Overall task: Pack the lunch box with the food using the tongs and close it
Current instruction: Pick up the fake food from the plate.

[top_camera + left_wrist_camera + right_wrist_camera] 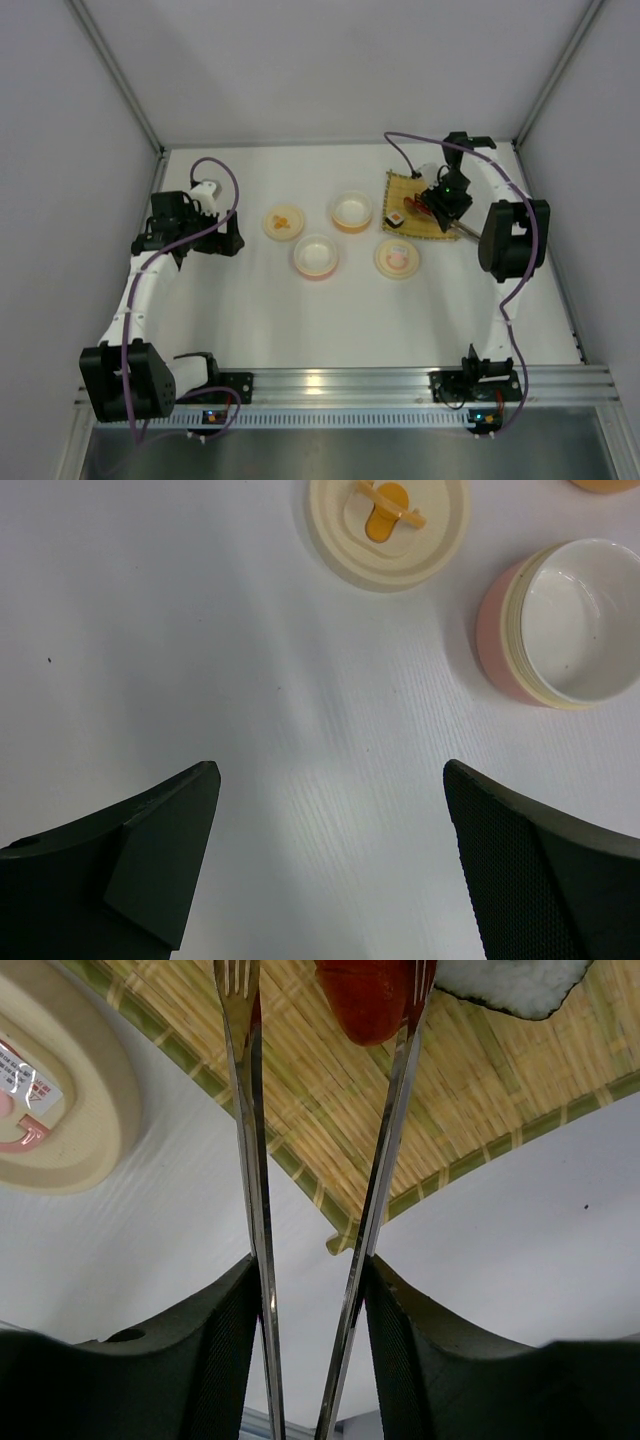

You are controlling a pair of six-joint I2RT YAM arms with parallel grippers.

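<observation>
**Right arm.** The right gripper (312, 1300) was clenched on the tongs (252, 1160), one jaw pressing each blade from outside. The blades reached over the bamboo mat (470, 1100). Their toothed tips stood either side of the red sausage (365, 1000) lying on the mat, and one tip appeared to touch it. A sushi roll (515, 980) lay on the mat just beside the sausage.

**Left arm.** The left gripper (330, 870) was released, jaws wide and holding nothing, over bare bench (200, 630) well left of the mat.

**Lunch box.** The pink-rimmed bowl (560, 620) and orange-rimmed bowl (351, 211) stood uncovered left of the mat, and the pink-print lid (50, 1090) lay near its edge.

**Handling.** The sausage looked light, hard and smooth, so it was judged likely to slip from the thin metal tips. It should be pinched across its middle with a gentle squeeze.
</observation>
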